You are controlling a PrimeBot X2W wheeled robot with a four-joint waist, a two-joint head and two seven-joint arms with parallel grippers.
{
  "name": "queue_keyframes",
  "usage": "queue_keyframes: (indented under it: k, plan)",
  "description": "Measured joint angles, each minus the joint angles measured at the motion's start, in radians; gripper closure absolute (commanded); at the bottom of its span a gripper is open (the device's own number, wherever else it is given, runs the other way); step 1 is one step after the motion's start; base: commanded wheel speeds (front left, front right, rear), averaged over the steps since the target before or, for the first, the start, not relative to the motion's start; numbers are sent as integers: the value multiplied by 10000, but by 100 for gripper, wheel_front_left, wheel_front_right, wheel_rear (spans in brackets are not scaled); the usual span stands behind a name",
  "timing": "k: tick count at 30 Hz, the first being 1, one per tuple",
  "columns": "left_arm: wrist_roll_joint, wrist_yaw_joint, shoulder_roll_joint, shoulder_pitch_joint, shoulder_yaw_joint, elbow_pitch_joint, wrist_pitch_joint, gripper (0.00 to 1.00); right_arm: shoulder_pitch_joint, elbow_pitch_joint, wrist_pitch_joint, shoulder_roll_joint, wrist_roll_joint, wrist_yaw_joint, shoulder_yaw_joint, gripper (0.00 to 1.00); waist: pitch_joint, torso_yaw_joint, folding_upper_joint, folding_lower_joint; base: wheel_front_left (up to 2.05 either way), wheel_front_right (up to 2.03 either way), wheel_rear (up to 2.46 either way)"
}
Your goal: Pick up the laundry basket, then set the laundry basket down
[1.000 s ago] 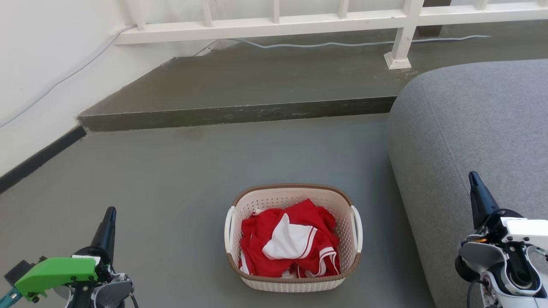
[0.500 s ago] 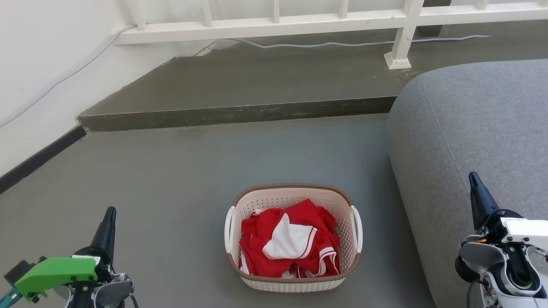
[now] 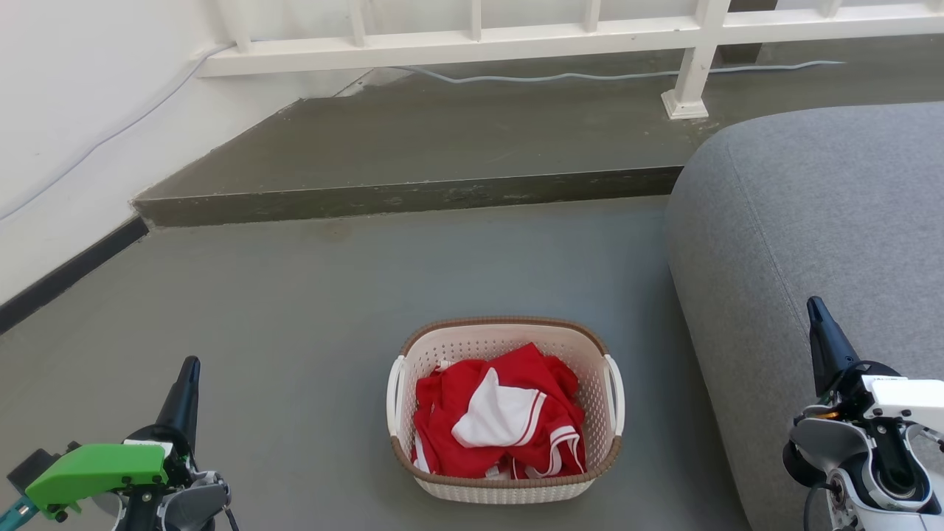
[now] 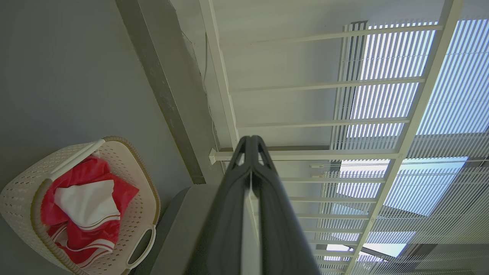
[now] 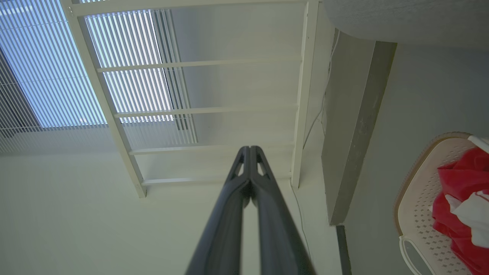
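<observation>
1. Squarely upright on the grey floor (image 3: pixel 295 332) sits the laundry basket (image 3: pixel 505 488). It is well apart from the raised step (image 3: pixel 405 198) at the floor's far edge and from the wall along its left edge.
2. A crumpled red and white garment (image 3: pixel 501 420) lies inside it, below the brown rim.
3. At the lower left, the left gripper (image 3: pixel 189 366) hangs above the floor, well apart from the basket's left handle (image 3: pixel 395 398). The left wrist view shows its fingers (image 4: pixel 275 214) pressed together at the tips, empty.
4. At the lower right, the right gripper (image 3: pixel 815 308) shows over the grey sofa (image 3: pixel 811 206). Its fingers (image 5: pixel 225 221) are likewise closed on nothing.
5. That sofa stands just beside the basket's right handle (image 3: pixel 613 394); a white railing (image 3: pixel 472 35) runs beyond the step.
</observation>
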Motion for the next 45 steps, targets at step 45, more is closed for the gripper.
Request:
queue_keyframes:
  k: [45]
  plan:
    - [0,0,-2,0,12,-4,0,100,-2,10,2,36,-2,2,-38,100,1,-1,0,0,0,0,0]
